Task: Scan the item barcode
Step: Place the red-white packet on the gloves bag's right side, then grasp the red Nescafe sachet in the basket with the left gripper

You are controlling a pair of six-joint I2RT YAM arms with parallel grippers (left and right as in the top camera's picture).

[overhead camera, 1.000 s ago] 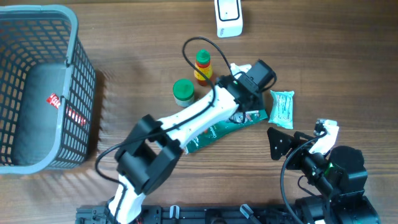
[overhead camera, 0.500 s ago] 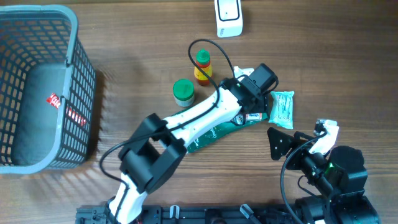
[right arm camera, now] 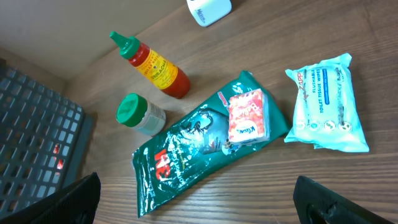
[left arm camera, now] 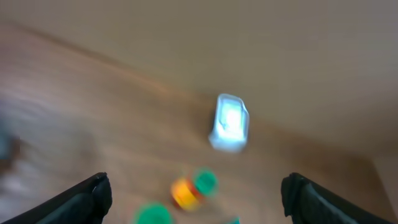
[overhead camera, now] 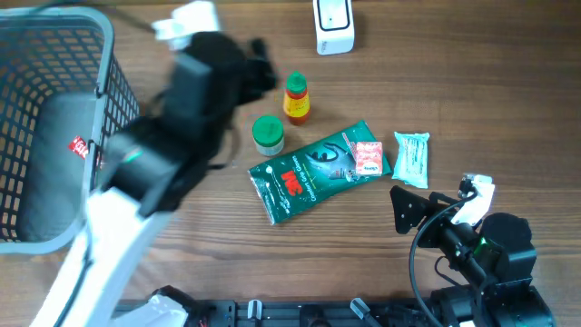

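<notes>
Three views catch the scanner [left arm camera: 229, 122]; left wrist alone frames it whole.

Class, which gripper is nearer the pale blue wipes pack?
Right. The right gripper sits just below the wipes pack in the overhead view; the left gripper is far off, beyond the red sauce bottle.

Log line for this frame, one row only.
left gripper: open, empty | right gripper: open, empty | green pouch: flat on table, red packet on top | scanner: at far edge, nothing held to it
</notes>
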